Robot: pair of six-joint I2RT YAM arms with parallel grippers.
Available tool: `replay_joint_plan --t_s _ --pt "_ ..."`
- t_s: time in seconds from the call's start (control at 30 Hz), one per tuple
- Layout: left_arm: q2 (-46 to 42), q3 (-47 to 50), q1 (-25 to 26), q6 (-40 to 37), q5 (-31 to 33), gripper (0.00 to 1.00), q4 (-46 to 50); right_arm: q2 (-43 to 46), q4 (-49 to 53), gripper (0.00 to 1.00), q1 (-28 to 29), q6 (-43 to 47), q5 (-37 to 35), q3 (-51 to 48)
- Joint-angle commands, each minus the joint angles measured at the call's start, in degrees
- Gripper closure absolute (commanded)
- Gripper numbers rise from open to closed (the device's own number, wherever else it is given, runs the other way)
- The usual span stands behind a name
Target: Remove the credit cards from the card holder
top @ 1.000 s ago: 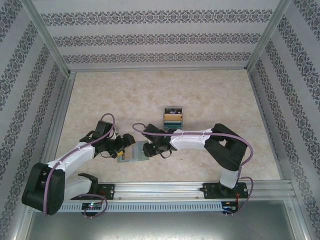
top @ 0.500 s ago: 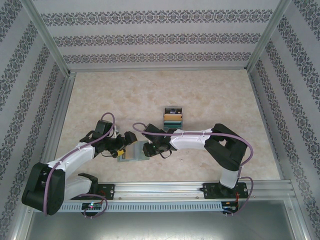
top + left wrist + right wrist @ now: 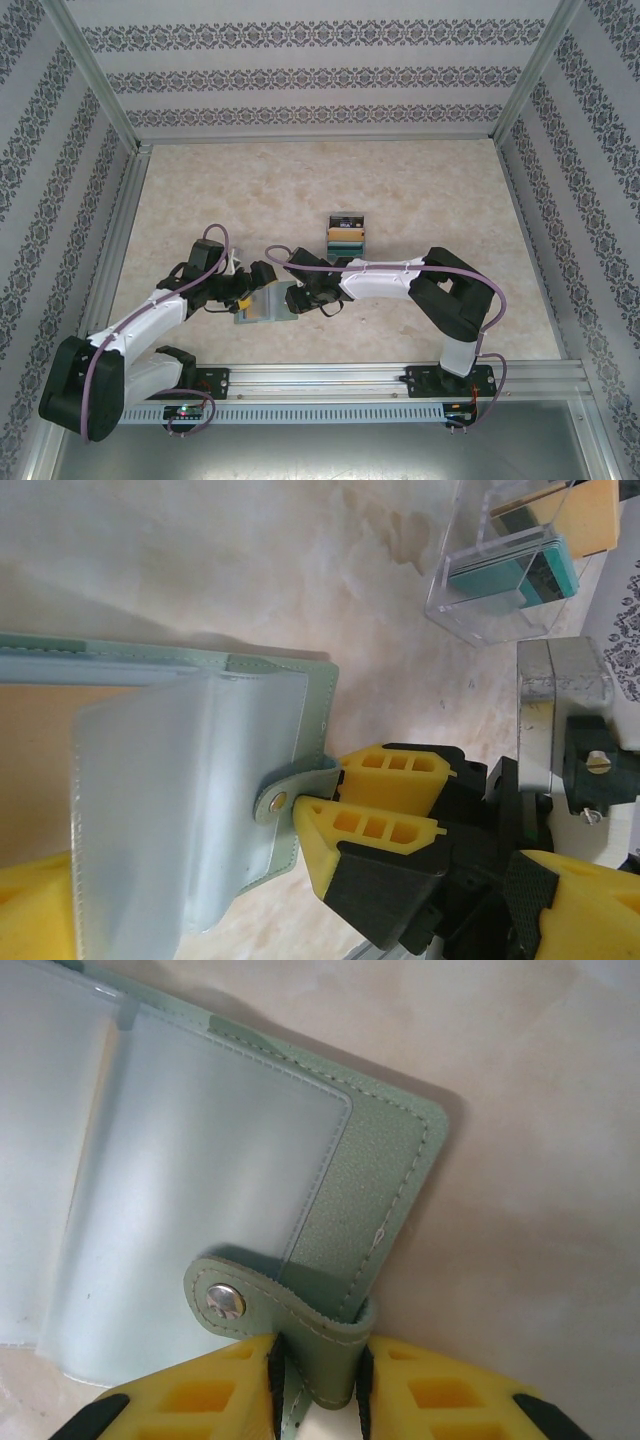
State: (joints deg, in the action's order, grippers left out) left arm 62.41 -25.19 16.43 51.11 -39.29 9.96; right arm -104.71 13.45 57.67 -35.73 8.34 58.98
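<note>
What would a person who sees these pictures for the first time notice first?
The open card holder lies near the front edge of the table, between the two grippers. The right gripper pinches its snap strap, while the left gripper stands open beside it. Farther back, mid-table, a clear box holds cards.

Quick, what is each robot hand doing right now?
Left hand: open, fingers spread wide.
Right hand: closed on the snap strap of the pale green leather card holder.
</note>
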Motion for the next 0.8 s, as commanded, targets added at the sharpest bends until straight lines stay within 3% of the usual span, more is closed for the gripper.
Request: replay_joint_plan --t_s 0.0,0.23,0.57,0.77 --pt "1.2 -0.1 1.0 0.7 -2.1 0.02 -3.3 -3.2 -1.6 0.71 2.2 -0.6 2.4 -0.3" --pt "3.8 -2.2 3.1 1.6 -3.6 0.02 -7.5 -1.4 -2.2 0.71 2.1 -1.8 0.5 -2.3" --pt "9.2 -5.4 7.1 1.9 -2.6 0.03 -9.7 8.1 -3.9 0.68 1.0 -5.0 -6.5 -10.7" --pt "4.3 -6.6 6.1 -0.6 5.9 0.05 -0.2 10.0 -5.3 0.68 0.8 -5.9 -5.1 -11.0"
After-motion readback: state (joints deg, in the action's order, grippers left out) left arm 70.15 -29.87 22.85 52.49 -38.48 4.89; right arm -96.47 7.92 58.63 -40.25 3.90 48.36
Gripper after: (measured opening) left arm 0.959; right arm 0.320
